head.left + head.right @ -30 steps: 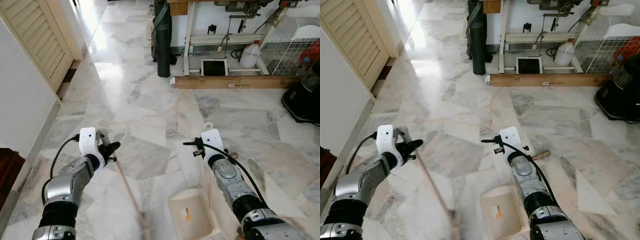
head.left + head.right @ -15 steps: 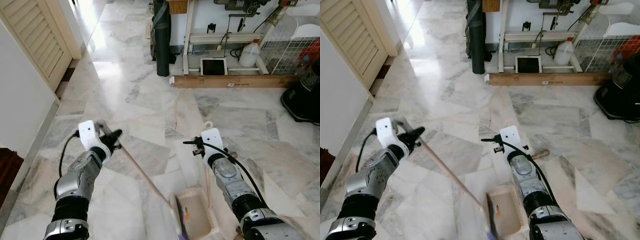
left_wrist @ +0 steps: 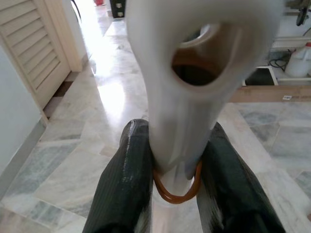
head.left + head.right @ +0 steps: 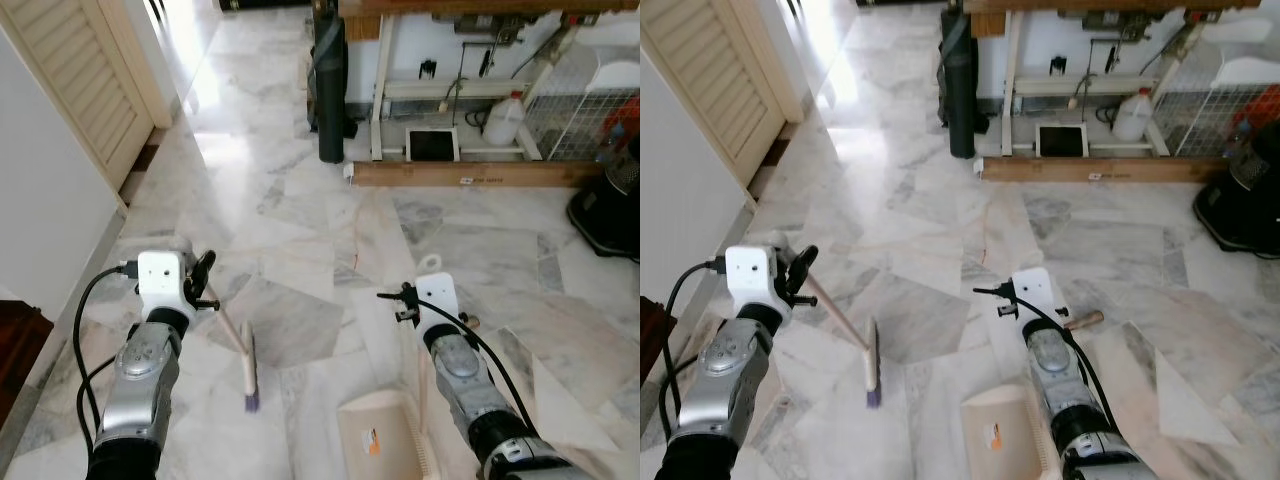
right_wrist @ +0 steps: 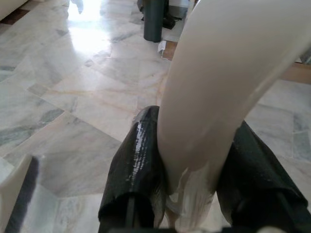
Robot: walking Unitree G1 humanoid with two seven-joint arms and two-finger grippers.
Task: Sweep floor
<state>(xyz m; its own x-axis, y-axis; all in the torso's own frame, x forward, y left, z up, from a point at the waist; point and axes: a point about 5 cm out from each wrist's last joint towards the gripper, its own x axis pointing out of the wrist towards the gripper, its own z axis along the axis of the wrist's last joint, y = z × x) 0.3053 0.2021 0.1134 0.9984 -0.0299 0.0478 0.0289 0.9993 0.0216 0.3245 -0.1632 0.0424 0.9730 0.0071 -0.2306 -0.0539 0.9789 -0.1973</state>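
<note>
Swung back leftward, the broom (image 4: pixel 247 362) is now held well apart from the dustpan (image 4: pixel 385 440) on the marble floor (image 4: pixel 290 230). Its handle is pinched by the left gripper (image 3: pixel 176 191); the dustpan handle is clamped by the right gripper (image 5: pixel 192 194).

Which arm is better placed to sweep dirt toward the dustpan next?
Left. The left gripper holds the broom, its head on the floor beside the dustpan, which the right gripper steadies.
</note>
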